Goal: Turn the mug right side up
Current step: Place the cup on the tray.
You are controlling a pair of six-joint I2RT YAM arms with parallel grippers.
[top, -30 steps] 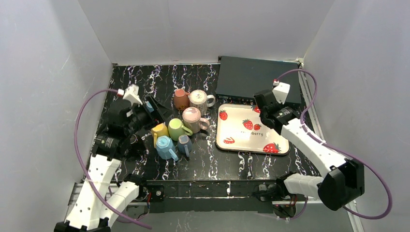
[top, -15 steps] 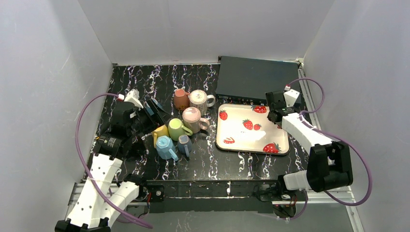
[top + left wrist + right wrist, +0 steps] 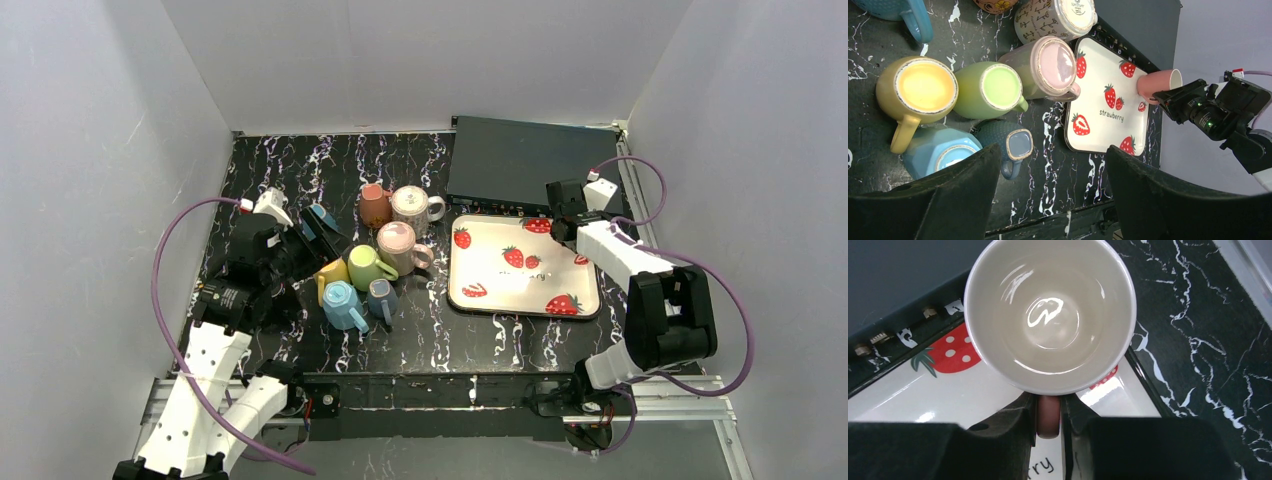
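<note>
One word, "strawberry", on tray (image 3: 1093, 100) near mug (image 3: 1154, 83)

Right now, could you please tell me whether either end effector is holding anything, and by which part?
The right end effector holds the pink mug by its handle. The left end effector is open and holds nothing.

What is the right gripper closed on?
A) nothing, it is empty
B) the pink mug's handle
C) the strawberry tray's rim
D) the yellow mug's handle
B: in the right wrist view the right gripper pinches the handle of the pink mug, whose open mouth faces the camera, with the strawberry tray behind it.
</note>
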